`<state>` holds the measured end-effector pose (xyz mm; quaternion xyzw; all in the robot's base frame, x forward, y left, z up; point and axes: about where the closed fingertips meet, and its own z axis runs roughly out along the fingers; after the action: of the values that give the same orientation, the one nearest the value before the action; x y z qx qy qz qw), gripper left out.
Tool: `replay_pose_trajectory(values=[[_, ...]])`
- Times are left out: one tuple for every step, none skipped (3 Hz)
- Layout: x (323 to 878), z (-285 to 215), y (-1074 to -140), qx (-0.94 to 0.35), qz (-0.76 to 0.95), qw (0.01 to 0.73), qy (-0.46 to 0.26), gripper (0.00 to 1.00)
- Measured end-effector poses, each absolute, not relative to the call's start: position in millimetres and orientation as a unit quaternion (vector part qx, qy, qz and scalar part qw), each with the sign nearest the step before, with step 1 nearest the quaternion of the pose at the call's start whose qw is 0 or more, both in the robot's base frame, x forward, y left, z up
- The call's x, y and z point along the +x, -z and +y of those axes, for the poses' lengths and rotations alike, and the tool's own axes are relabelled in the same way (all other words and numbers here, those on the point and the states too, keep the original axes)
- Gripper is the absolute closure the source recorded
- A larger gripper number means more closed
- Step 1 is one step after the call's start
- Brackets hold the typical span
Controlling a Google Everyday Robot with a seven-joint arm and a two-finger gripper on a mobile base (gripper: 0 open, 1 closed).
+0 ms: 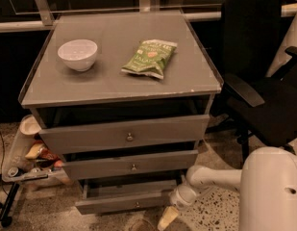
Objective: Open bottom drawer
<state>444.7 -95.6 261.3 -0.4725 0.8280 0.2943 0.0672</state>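
Observation:
The grey cabinet (119,88) has three flat-fronted drawers, each with a small round knob. The bottom drawer (124,203), the slimmest front, stands pulled out a little beyond the two above, with its knob (137,205) at centre. My gripper (168,217) hangs low on its white arm (205,177), close to the floor just in front of the bottom drawer's right part. It is not on the knob. It holds nothing that I can see.
The top drawer (126,134) and the middle drawer (131,165) also stand slightly out. A white bowl (78,53) and a green snack bag (149,57) lie on the cabinet top. A black office chair (263,90) stands close on the right. A cluttered tray stand (28,158) is on the left.

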Motion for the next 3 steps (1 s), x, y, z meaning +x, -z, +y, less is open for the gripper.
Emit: replay_pose_trajectory(values=[[470, -90, -267, -0.472, 0.830, 0.086, -0.286, 0.00], [489, -77, -257, -0.473, 0.827, 0.090, -0.290, 0.00], [508, -69, -246, -0.474, 0.826, 0.089, -0.291, 0.00]])
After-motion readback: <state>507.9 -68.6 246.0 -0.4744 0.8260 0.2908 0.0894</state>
